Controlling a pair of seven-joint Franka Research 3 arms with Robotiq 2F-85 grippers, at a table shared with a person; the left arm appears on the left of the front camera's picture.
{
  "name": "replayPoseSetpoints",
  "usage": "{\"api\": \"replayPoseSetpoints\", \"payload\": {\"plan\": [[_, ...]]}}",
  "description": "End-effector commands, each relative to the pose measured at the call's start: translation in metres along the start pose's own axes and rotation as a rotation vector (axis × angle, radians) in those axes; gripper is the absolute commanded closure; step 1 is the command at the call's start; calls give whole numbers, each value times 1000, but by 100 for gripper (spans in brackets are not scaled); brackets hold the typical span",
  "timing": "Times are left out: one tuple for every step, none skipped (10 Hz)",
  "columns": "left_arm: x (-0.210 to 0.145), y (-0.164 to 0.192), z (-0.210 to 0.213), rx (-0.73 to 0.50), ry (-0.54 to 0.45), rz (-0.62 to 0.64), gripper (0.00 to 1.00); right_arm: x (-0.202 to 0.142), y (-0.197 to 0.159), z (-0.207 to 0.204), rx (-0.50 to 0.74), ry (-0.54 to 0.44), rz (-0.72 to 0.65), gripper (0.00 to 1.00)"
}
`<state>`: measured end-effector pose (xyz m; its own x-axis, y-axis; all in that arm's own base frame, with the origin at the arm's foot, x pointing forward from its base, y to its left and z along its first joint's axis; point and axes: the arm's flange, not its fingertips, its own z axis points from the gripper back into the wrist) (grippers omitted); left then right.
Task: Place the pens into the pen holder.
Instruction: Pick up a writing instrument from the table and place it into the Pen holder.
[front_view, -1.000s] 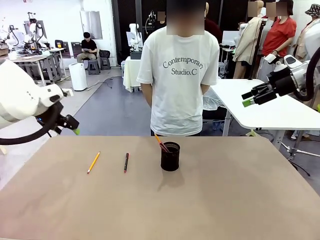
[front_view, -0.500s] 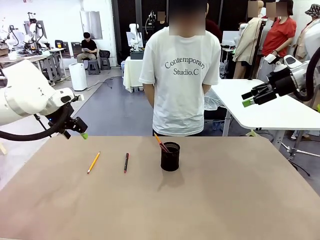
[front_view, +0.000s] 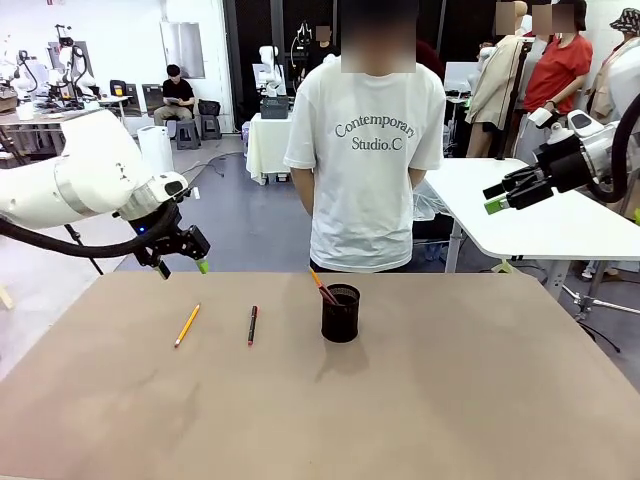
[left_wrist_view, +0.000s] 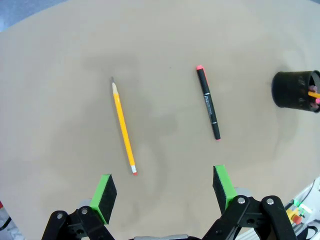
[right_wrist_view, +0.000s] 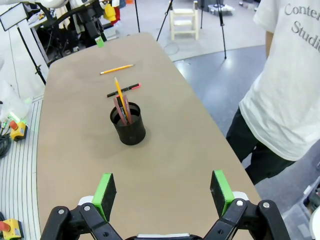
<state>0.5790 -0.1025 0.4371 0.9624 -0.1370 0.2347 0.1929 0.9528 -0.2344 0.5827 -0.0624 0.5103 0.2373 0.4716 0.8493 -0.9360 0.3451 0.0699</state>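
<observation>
Swung left tool (front_view: 183, 266), jaws wide and empty, in from the left to above the far desk (front_view: 450, 400) edge, near orange pencil (front_view: 187, 325) and dark red-tipped pen (front_view: 252, 325) lying flat left of pen holder (front_view: 340, 318); judged as setup for next pick. Kept right tool (front_view: 498, 198) wide, empty, raised far right. Saw standing pens (front_view: 320, 283) already in pen holder, person (front_view: 375, 150) behind, nothing blocking.

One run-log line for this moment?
left jaws open, empty, near table far-left edge | right jaws open, empty, raised at right | yellow pencil, black-red pen lying on table | pen holder upright, holds pens

pencil (front_view: 187, 325), pen (front_view: 252, 325) left of pen holder (front_view: 340, 314)
</observation>
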Motion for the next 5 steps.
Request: {"api": "replayPoseSetpoints", "payload": {"plan": [[18,-10,0,23,1,-7,0,3,-1,-1,-3,1,3,0],[43,-35,-64,116,74,-38,0,3,-1,-1,-3,1,3,0],[45,-38,-71,165,70,-11,0,3,-1,-1,-3,1,3,0],[52,-44,-90,182,82,-39,0,3,-1,-1,-3,1,3,0],[57,-54,-105,200,116,-83,0,3,-1,-1,-3,1,3,0]]}}
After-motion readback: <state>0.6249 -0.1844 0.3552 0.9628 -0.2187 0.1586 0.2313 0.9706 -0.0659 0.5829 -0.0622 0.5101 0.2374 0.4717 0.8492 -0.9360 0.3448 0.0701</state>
